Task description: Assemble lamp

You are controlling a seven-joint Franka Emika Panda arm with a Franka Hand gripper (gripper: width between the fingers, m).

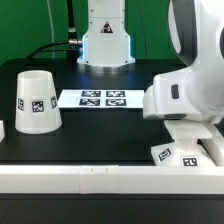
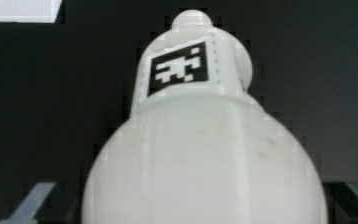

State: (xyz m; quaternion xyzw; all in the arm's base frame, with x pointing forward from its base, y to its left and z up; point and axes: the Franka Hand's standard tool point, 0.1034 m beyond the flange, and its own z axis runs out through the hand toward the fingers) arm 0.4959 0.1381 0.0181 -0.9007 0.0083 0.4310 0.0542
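Observation:
The white bulb fills the wrist view, its ball head close to the camera and its tagged stem pointing away over the black table. My gripper flanks the ball head and looks shut on the bulb; one grey finger shows at each side of it. In the exterior view the arm's white wrist hangs low over the square base at the front of the exterior view's right, hiding the bulb and the fingers. The cone shade stands wide end down at the exterior view's left, apart from the arm.
The marker board lies flat in the middle of the black table. The robot's pedestal stands behind it. A white rail runs along the table's front edge.

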